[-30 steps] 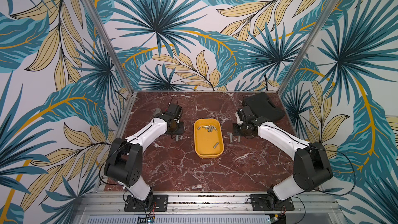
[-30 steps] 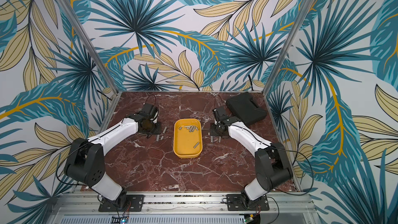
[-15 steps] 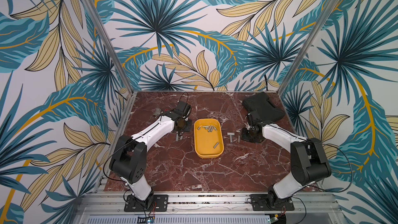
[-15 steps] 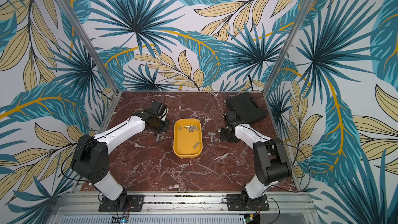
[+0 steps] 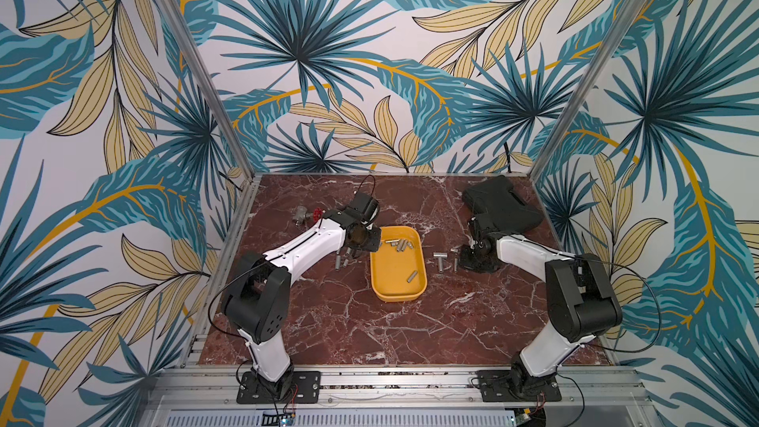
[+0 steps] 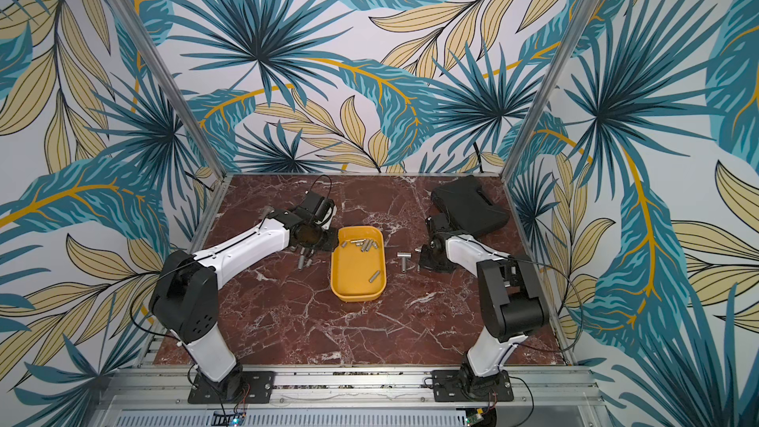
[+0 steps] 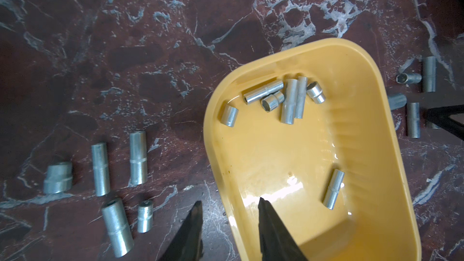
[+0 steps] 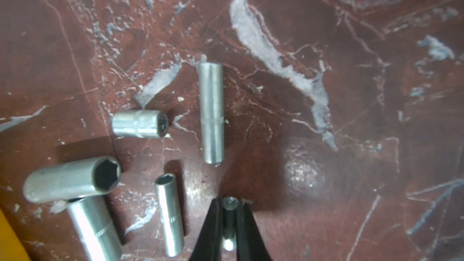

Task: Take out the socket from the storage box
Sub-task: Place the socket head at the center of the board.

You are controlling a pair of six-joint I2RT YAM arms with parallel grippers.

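The yellow storage box (image 5: 397, 295) sits mid-worktop (image 5: 328, 330), shallow and low-rimmed. It holds a lone socket (image 7: 334, 189) near me and a cluster (image 7: 288, 96) at its far end. My left arm hovers above its far left corner. The left fingers (image 7: 190, 232) are apart and empty, one on either side of the rim. The right fingers (image 8: 213, 232) pinch a slim socket (image 8: 229, 232) right of the box, among loose sockets (image 8: 211, 111). I cannot tell whether it touches the worktop. The black case (image 5: 505, 207) beyond is partly behind that wrist.
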